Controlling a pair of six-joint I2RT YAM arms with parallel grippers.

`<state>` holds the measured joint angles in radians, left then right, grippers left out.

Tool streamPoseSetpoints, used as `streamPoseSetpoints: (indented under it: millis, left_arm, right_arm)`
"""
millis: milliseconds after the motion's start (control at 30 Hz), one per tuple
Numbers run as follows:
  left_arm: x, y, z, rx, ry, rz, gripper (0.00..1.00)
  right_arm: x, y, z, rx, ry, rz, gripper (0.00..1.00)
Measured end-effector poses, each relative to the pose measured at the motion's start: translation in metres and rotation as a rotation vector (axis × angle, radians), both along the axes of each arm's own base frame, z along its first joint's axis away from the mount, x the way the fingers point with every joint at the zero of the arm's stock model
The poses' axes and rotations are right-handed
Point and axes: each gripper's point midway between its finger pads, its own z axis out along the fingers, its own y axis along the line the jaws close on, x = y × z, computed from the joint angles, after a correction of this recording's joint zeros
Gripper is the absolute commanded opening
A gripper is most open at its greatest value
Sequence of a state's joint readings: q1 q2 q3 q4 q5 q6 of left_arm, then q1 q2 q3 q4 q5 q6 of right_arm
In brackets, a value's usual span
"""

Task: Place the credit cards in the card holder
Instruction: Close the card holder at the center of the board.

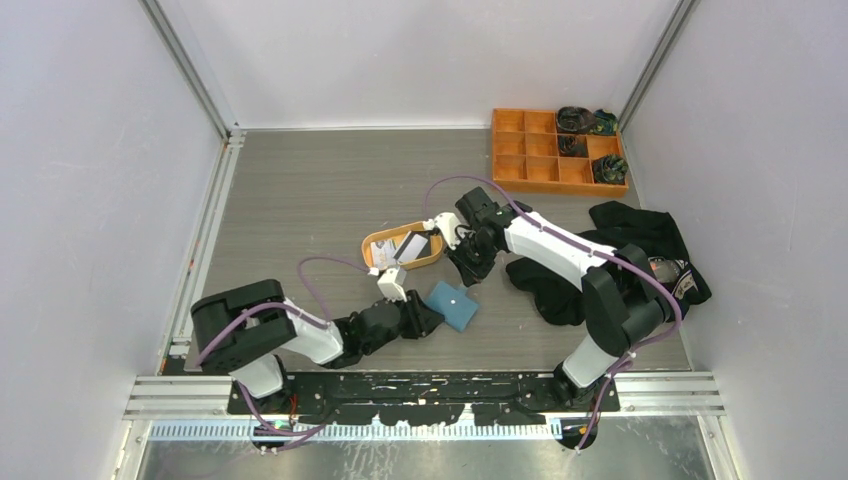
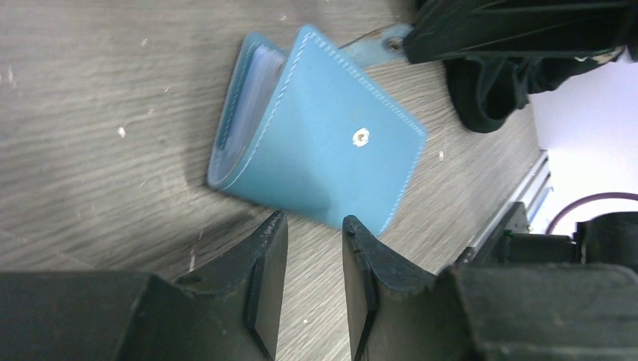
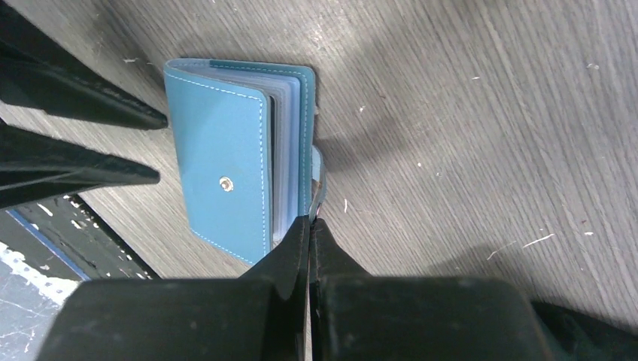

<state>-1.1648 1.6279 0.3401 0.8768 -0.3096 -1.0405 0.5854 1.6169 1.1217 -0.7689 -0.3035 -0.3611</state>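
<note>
The blue card holder (image 1: pixel 453 306) lies folded on the table, snap stud up, its clear pockets (image 3: pixel 288 150) showing at the open side. My right gripper (image 3: pixel 310 219) is shut on its snap tab (image 3: pixel 319 174), at the holder's far edge (image 1: pixel 466 276). My left gripper (image 2: pixel 314 222) is open just short of the card holder's (image 2: pixel 323 143) near edge, with only bare table between its fingers (image 3: pixel 90 113). The credit cards (image 1: pixel 412 246), white and dark, lie in the orange oval tray (image 1: pixel 376 243) behind the holder.
An orange compartment box (image 1: pixel 545 172) with dark items stands at the back right. A heap of black cloth (image 1: pixel 650 240) lies on the right, under the right arm. The table's metal front rail (image 2: pixel 519 210) runs close in front of the holder.
</note>
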Motion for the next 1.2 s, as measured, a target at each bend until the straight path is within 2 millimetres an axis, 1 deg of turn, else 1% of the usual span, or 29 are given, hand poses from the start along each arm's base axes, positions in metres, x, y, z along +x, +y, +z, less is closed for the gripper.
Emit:
streamPoseSetpoints:
  millis: [233,300,367,433,500,600,833,1067,1200]
  left_arm:
    - [0.016,-0.004,0.038,-0.035,-0.058,-0.045,0.26]
    - [0.024,-0.005,0.044,-0.028,-0.059,-0.050,0.19]
    - [0.031,-0.008,0.045,-0.016,-0.054,-0.058,0.08]
    - [0.037,-0.013,0.044,-0.009,-0.041,-0.067,0.04]
    - [0.041,-0.017,0.035,0.004,-0.021,-0.075,0.02]
    - [0.043,-0.015,0.007,0.046,0.042,-0.069,0.01]
    - [0.048,-0.021,0.006,-0.006,0.070,-0.051,0.00]
    - [0.049,-0.024,0.006,-0.065,0.081,-0.037,0.00]
    - [0.048,-0.024,0.006,-0.094,0.082,-0.031,0.00]
  right_arm:
    - [0.003,-0.002,-0.001,-0.011,-0.014,-0.007,0.01]
    - [0.003,-0.001,-0.001,-0.010,-0.015,-0.007,0.01]
    - [0.004,-0.001,-0.001,-0.007,-0.016,-0.009,0.01]
    - [0.004,0.000,-0.001,-0.003,-0.018,-0.009,0.01]
    - [0.004,0.000,-0.002,-0.001,-0.020,-0.009,0.01]
    - [0.005,0.001,-0.002,0.006,-0.025,-0.007,0.01]
    - [-0.007,0.004,0.000,0.053,-0.014,0.045,0.01]
    - [-0.022,0.007,-0.008,0.061,0.001,0.140,0.01]
    - [-0.024,0.012,-0.010,0.045,-0.022,0.176,0.01]
